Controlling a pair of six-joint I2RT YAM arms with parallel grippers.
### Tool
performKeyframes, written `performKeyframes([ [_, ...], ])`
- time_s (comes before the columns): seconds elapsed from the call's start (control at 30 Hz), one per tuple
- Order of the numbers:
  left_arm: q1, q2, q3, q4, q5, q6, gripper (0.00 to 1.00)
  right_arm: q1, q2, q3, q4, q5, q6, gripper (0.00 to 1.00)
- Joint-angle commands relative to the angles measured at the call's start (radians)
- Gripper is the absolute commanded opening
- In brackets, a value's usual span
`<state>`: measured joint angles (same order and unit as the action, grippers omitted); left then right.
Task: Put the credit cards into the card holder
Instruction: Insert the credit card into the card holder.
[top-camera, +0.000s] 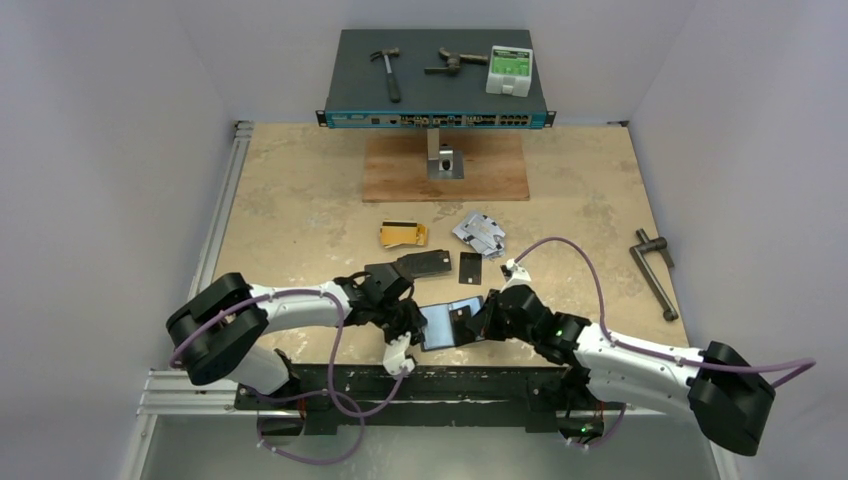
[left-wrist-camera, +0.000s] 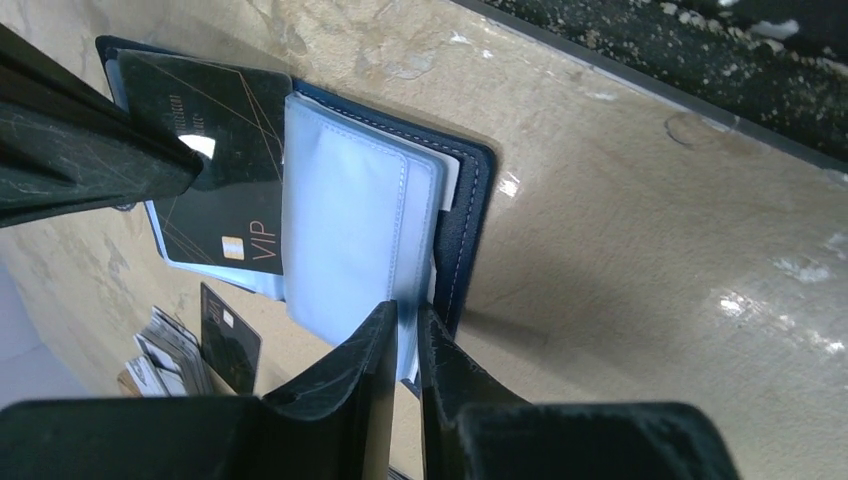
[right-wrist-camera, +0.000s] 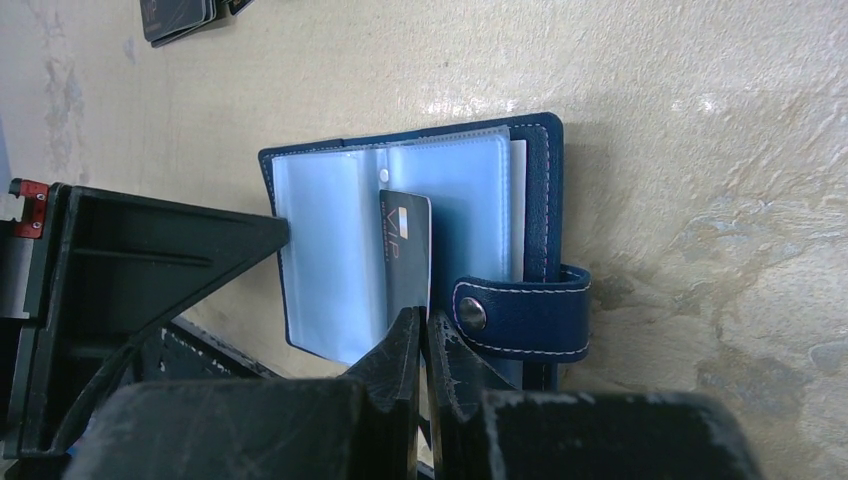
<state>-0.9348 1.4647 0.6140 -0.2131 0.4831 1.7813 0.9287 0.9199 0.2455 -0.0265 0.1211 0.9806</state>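
Observation:
The navy card holder lies open near the table's front edge, its clear sleeves fanned and its snap tab loose. My left gripper is shut on the edge of a sleeve page. My right gripper is shut on a black VIP card that stands partly inside a sleeve; the card also shows in the left wrist view. More credit cards lie beyond: gold, silver-grey and black ones.
A network switch at the back carries a hammer and small parts. A wooden board lies in front of it. A metal crank tool lies at the right. A rail runs along the left table edge.

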Motion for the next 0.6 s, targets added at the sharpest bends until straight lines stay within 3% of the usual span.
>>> performKeyframes([
  [0.0, 0.026, 0.024, 0.005, -0.113, 0.028, 0.15, 0.12, 0.002, 0.013, 0.001, -0.066, 0.047, 0.009, 0.0],
  [0.3, 0.037, 0.043, -0.024, -0.11, 0.019, 0.25, 0.12, -0.019, -0.041, -0.04, 0.01, 0.066, 0.008, 0.0],
  [0.57, 0.035, 0.028, -0.034, -0.121, 0.002, 0.221, 0.11, -0.021, -0.159, -0.137, 0.134, 0.133, 0.11, 0.0],
])
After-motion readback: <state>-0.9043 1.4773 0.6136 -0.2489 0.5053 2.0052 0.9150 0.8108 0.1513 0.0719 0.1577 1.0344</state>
